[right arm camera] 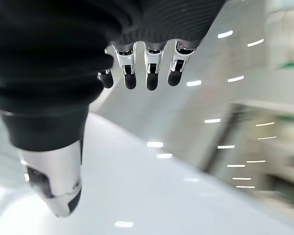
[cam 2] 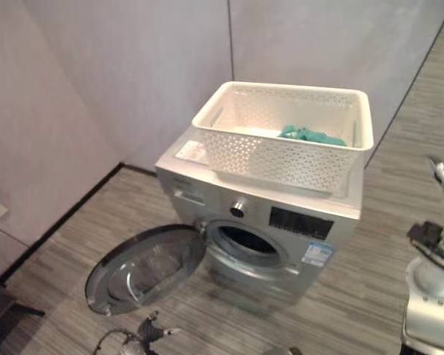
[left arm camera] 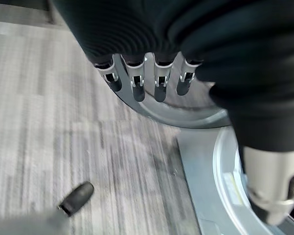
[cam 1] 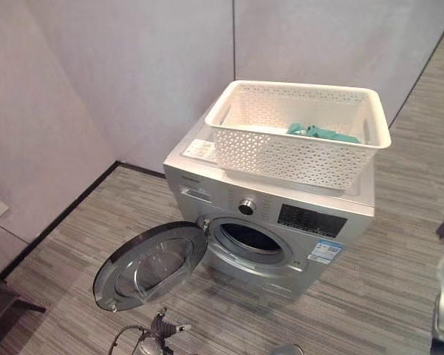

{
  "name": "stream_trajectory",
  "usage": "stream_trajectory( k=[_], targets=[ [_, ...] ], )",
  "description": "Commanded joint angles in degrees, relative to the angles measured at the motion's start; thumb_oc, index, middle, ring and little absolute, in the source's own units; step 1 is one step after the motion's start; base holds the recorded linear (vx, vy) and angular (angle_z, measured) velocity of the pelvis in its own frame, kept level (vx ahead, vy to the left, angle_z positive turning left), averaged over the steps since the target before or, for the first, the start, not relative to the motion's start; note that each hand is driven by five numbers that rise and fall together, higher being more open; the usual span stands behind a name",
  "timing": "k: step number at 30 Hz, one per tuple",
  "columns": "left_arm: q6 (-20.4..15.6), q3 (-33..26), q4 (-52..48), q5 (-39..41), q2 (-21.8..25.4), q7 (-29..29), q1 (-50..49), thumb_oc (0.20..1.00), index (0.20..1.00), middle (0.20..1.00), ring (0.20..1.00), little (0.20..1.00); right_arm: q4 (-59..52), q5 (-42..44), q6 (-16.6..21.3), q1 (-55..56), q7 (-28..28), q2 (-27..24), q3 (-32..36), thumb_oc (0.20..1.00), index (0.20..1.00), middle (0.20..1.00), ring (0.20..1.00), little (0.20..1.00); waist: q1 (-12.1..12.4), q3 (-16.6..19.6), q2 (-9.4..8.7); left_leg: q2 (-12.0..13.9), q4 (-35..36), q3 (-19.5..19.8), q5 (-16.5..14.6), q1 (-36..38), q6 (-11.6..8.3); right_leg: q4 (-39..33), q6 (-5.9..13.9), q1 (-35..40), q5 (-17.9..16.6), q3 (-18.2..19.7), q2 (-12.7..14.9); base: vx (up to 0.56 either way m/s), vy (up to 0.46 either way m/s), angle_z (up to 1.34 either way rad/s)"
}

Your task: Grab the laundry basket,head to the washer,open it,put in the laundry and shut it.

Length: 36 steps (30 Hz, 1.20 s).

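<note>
Grey striped floor (cam 1: pixel 384 296), washer (cam 1: pixel 281 222) door (cam 1: pixel 151 265) open, basket (cam 1: pixel 299 137) on top

No print on the washer (cam 1: pixel 281 222) is legible.

White basket (cam 1: pixel 295 140) atop washer (cam 1: pixel 281 222); round door (cam 1: pixel 149 265) hangs open.

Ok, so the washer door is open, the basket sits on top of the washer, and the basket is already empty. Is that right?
Not quite: the basket is not empty. The left eye view shows a teal piece of laundry lying inside it, right of the middle, just behind its near wall. The rest holds: the door is swung open, and the basket sits on top of the washer.
</note>
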<state>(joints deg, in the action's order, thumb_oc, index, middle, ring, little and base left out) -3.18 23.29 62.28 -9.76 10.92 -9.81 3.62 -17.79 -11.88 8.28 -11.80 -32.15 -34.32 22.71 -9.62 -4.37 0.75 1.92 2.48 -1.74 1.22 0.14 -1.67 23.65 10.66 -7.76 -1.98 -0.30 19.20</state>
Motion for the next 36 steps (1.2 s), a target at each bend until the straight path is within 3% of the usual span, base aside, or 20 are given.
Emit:
stream_trajectory(
  k=[1, 2, 4, 6, 7, 8, 10, 12, 18, 19, 20, 21, 22, 24, 29, 36],
  targets=[
    [-1.7, -4.5, -2.1, -0.2, 3.6, 1.3, 1.8, 1.0, 1.0, 1.0, 1.0, 1.0, 8.0, 7.3, 0.4, -7.9, 6.0, -11.8, -4.1, 1.0, 1.0, 1.0, 1.0, 1.0, 3.4, -0.8, -2.45, -2.8, -7.3, 1.4, -13.7, 3.3, 4.52, -13.1, 0.86, -2.1, -2.3, 5.5, -4.5, 0.0, -0.006, 0.17],
    [-1.7, -4.6, -2.2, -0.1, 3.4, 1.3, 1.8, 1.0, 1.0, 1.0, 1.0, 1.0, 8.7, 7.5, 0.6, -8.7, 6.0, -12.2, -4.5, 1.0, 1.0, 1.0, 1.0, 1.0, 3.4, -0.8, -2.25, -2.8, -7.5, 1.4, -13.8, 3.1, 4.55, -13.6, 0.9, -2.0, -2.5, 5.5, -4.5, -0.03, -0.034, 0.21],
    [-1.5, -3.9, -2.1, 2.0, 4.8, 1.5, 2.9, 1.0, 1.0, 1.0, 1.0, 1.0, 18.3, 10.3, -2.3, -20.4, 10.6, -22.2, -14.9, 1.0, 1.0, 1.0, 1.0, 1.0, 4.8, -1.8, -4.24, -3.4, -10.0, 2.1, -14.6, 1.1, 4.01, -20.6, 1.58, -3.7, -4.5, 7.7, -5.6, -0.03, -0.076, 0.41],
    [-1.6, -4.0, -2.2, 2.2, 5.1, 1.5, 3.4, 1.0, 1.0, 1.0, 1.0, 1.0, 22.4, 10.9, -3.2, -25.2, 12.3, -25.4, -19.8, 1.0, 1.0, 1.0, 1.0, 1.0, 4.8, -1.7, -4.8, -3.8, -10.8, 2.4, -15.0, 0.6, 3.74, -22.6, 1.73, -3.0, -4.2, 8.3, -5.8, 0.04, -0.083, 0.43],
    [-1.6, -3.6, -1.8, 3.4, 5.4, 2.0, 3.4, 1.0, 1.0, 1.0, 1.0, 1.0, 28.1, 13.3, -4.7, -31.6, 17.5, -29.9, -26.9, 1.0, 1.0, 1.0, 1.0, 1.0, 5.3, -1.6, -6.21, -3.7, -11.3, 4.3, -15.3, 0.7, 3.2, -20.9, 1.79, -2.0, -3.0, 11.5, -7.3, 0.05, -0.087, 0.29],
    [-1.6, -3.9, -1.8, 3.5, 5.2, 2.0, 3.5, 1.0, 1.0, 1.0, 1.0, 1.0, 28.6, 13.4, -4.5, -32.8, 17.4, -30.0, -27.8, 1.0, 1.0, 1.0, 1.0, 1.0, 5.0, -1.6, -6.15, -3.8, -11.2, 4.2, -15.0, 0.5, 3.16, -20.8, 1.8, -2.3, -3.1, 11.6, -7.2, 0.1, -0.156, 0.43],
    [-1.2, -4.1, -2.0, 6.1, 5.9, 2.7, 2.6, 1.0, 1.0, 1.0, 1.0, 1.0, 34.8, 15.6, -6.8, -42.0, 24.0, -33.8, -38.9, 1.0, 1.0, 1.0, 1.0, 1.0, 5.5, -0.7, -7.55, -2.3, -10.6, 6.5, -14.3, 0.9, 2.05, -18.7, 0.78, -2.9, -2.1, 12.7, -9.4, 0.12, -0.158, 0.44],
    [-1.1, -4.3, -1.7, 6.6, 5.2, 3.1, 2.3, 1.0, 1.0, 1.0, 1.0, 1.0, 37.6, 15.7, -7.5, -46.5, 25.1, -34.0, -43.7, 1.0, 1.0, 1.0, 1.0, 1.0, 5.0, -0.3, -7.21, -1.5, -10.0, 7.1, -14.0, 1.4, 1.63, -18.8, 0.29, -2.6, -1.9, 11.9, -9.8, 0.08, -0.082, 0.2],
    [-1.1, -4.5, -1.7, 6.5, 5.0, 3.1, 2.3, 1.0, 1.0, 1.0, 1.0, 1.0, 37.9, 15.8, -7.4, -47.3, 25.1, -34.0, -44.4, 1.0, 1.0, 1.0, 1.0, 1.0, 4.8, -0.3, -6.99, -1.5, -9.9, 7.2, -14.0, 1.4, 1.62, -18.8, 0.28, -2.5, -1.9, 11.8, -9.9, 0.02, -0.029, 0.1],
    [-1.1, -3.7, -1.3, 7.7, 5.5, 4.5, 1.6, 1.0, 1.0, 1.0, 1.0, 1.0, 41.2, 17.3, -8.6, -54.2, 30.7, -36.1, -52.0, 1.0, 1.0, 1.0, 1.0, 1.0, 5.1, 0.7, -7.92, 0.4, -8.1, 7.8, -12.7, 2.4, 0.48, -19.9, -0.33, -1.6, -1.2, 10.3, -10.7, 0.14, -0.172, 0.08],
    [-1.2, -3.4, -1.5, 8.3, 5.5, 5.3, 1.0, 1.0, 1.0, 1.0, 1.0, 1.0, 42.6, 18.8, -8.7, -57.2, 32.7, -36.8, -55.5, 1.0, 1.0, 1.0, 1.0, 1.0, 5.1, 1.3, -8.03, 1.3, -6.9, 7.8, -12.1, 2.9, 0.0, -20.6, -0.44, -1.3, -1.1, 9.4, -10.9, 0.25, -0.286, 0.1],
    [-1.2, -2.3, -1.2, 9.4, 5.6, 7.6, 0.1, 1.0, 1.0, 1.0, 1.0, 1.0, 50.1, 19.5, -9.5, -66.7, 38.0, -37.0, -66.6, 1.0, 1.0, 1.0, 1.0, 1.0, 5.3, 2.3, -8.51, 3.1, -4.1, 8.2, -10.1, 4.0, -1.31, -22.1, -0.87, -0.3, -0.7, 7.9, -11.5, 0.23, -0.245, 0.12],
    [-1.2, -2.5, 0.2, 10.5, 4.8, 8.3, 0.2, 1.0, 1.0, 1.0, 1.0, 1.0, 55.8, 18.9, -9.3, -73.8, 41.3, -34.2, -75.0, 1.0, 1.0, 1.0, 1.0, 1.0, 5.5, 2.9, -8.13, 4.4, -2.1, 8.3, -8.7, 4.6, -2.19, -23.2, -1.41, 0.6, -0.2, 6.9, -12.3, 0.22, -0.246, 0.13],
    [-1.3, -3.1, 1.0, 11.6, 4.4, 9.4, -0.2, 1.0, 1.0, 1.0, 1.0, 1.0, 60.8, 17.3, -9.5, -79.0, 46.2, -32.1, -83.3, 1.0, 1.0, 1.0, 1.0, 1.0, 5.9, 3.0, -7.55, 5.4, -0.4, 8.6, -7.4, 4.6, -3.01, -24.4, -1.84, 1.2, 0.4, 5.7, -12.6, 0.1, -0.121, 0.14],
    [-1.5, -3.9, 1.1, 13.5, 4.6, 10.5, -1.9, 1.0, 1.0, 1.0, 1.0, 1.0, 65.8, 14.5, -9.9, -80.0, 50.8, -30.8, -88.5, 1.0, 1.0, 1.0, 1.0, 1.0, 7.0, 2.3, -6.95, 6.1, 0.0, 9.7, -6.1, 3.4, -3.6, -25.7, -2.38, 1.5, 0.6, 4.4, -12.8, 0.03, -0.046, 0.17],
    [-1.2, -7.3, 5.3, 15.1, 5.6, 9.8, -3.2, 1.0, 1.0, 1.0, 1.0, 1.0, 67.5, 11.0, -10.3, -78.7, 52.6, -31.5, -88.9, 1.0, 1.0, 1.0, 1.0, 1.0, 8.1, 0.6, -5.55, 6.9, 1.1, 10.9, -3.2, 0.2, -4.53, -26.1, -3.07, -0.3, 1.0, 2.9, -13.0, 0.0, -0.055, 0.08]
  ],
)
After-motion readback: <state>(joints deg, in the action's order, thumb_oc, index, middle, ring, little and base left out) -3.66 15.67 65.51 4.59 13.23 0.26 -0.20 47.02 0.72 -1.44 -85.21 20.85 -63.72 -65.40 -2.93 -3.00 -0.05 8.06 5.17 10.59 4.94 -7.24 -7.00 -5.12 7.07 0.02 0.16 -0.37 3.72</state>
